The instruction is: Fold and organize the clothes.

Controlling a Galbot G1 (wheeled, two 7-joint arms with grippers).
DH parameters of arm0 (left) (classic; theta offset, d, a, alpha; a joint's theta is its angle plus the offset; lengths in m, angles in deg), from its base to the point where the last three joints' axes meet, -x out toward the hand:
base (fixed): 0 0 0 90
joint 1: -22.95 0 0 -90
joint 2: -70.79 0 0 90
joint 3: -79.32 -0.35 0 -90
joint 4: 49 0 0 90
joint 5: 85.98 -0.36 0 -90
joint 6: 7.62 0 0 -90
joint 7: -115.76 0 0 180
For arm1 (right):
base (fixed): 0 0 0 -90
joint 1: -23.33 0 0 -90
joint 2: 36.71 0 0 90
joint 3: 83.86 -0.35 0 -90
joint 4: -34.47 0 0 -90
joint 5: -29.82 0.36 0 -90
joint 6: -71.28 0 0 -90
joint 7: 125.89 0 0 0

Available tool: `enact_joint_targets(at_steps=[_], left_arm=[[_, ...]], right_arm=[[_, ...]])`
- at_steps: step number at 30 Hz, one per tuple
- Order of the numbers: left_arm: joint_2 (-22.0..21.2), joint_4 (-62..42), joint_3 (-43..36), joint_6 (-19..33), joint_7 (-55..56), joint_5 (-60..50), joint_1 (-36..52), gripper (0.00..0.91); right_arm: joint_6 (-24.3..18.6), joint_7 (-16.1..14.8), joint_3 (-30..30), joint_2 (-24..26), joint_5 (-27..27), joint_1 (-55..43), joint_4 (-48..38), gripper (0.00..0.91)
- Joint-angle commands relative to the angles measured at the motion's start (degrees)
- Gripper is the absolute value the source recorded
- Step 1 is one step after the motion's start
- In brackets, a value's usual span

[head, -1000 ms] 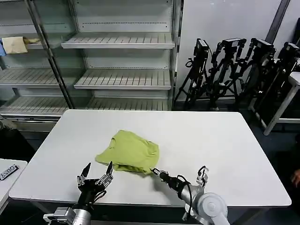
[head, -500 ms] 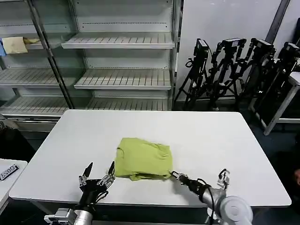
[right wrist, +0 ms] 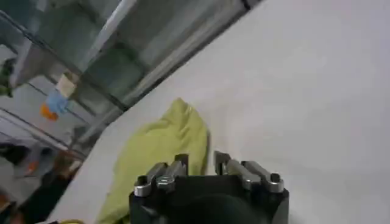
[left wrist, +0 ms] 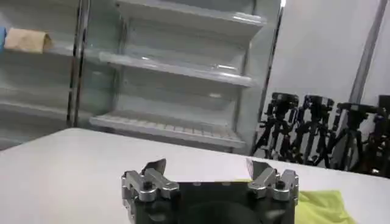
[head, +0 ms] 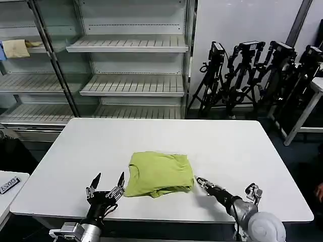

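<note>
The lime yellow-green T-shirt [head: 159,173] lies folded into a rough rectangle on the white table [head: 242,146], a little nearer than its middle. My right gripper [head: 198,180] rests low on the table just off the shirt's near right corner, fingers parted by a narrow gap with nothing held. From the right wrist, the shirt [right wrist: 158,155] spreads out just beyond that gripper [right wrist: 200,159]. My left gripper [head: 108,179] stands open near the front edge, left of the shirt and apart from it. In the left wrist view, the left gripper [left wrist: 207,167] is empty and a strip of shirt [left wrist: 320,204] shows beside it.
Empty metal shelves [head: 133,83] stand behind the table, with a pale yellow cloth [head: 15,48] on an upper left shelf. Black tripods [head: 252,75] crowd the back right. A small side table [head: 7,184] sits at the left. Bare tabletop surrounds the shirt.
My right gripper moved to the right, pulling the shirt's near edge along; the shirt shifted right and flattened. The gripper now sits just off the fabric. The left gripper stayed about where it was.
</note>
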Motion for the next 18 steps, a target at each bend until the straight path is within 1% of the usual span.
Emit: enact_joint_targets(at_steps=[1,2,4,6,9,10,12,18], left_arm=[[0.3,0.07,0.19,0.45,-0.05,-1.1,0.01,0.907],[0.33,0.04,0.2,0.5,-0.04,-1.2,0.04,0.907],[0.5,0.05,0.36,0.67,-0.06,-1.76,0.16,0.907],[0.65,0.0,0.57,1.1,-0.09,-2.95,0.21,0.907],[1.05,-0.04,1.24,1.64,-0.17,-3.62,0.37,0.907],[1.24,-0.05,1.46,1.64,-0.18,-3.56,0.46,0.907],[1.58,-0.06,2.11,1.58,-0.17,-3.41,0.61,0.907],[2.5,-0.38,2.64,1.71,-0.42,-3.12,1.01,0.907]], right_arm=[[-15.52,3.64,-1.78,-1.99,-49.08,10.75,8.26,0.907],[-16.59,4.27,-2.04,-2.55,-51.41,11.92,8.67,0.907],[-18.85,6.72,-2.91,-4.04,-55.38,13.83,10.05,0.907],[-20.67,8.17,-3.94,-5.36,-57.35,14.73,11.03,0.907],[-21.91,9.0,-5.34,-6.28,-58.23,15.9,12.35,0.907],[-22.69,9.85,-5.73,-6.66,-58.23,16.26,12.97,0.907],[-22.88,10.64,-5.92,-7.24,-58.41,16.9,13.87,0.907],[-22.85,10.81,-5.9,-9.56,-59.74,17.45,14.58,0.907]])
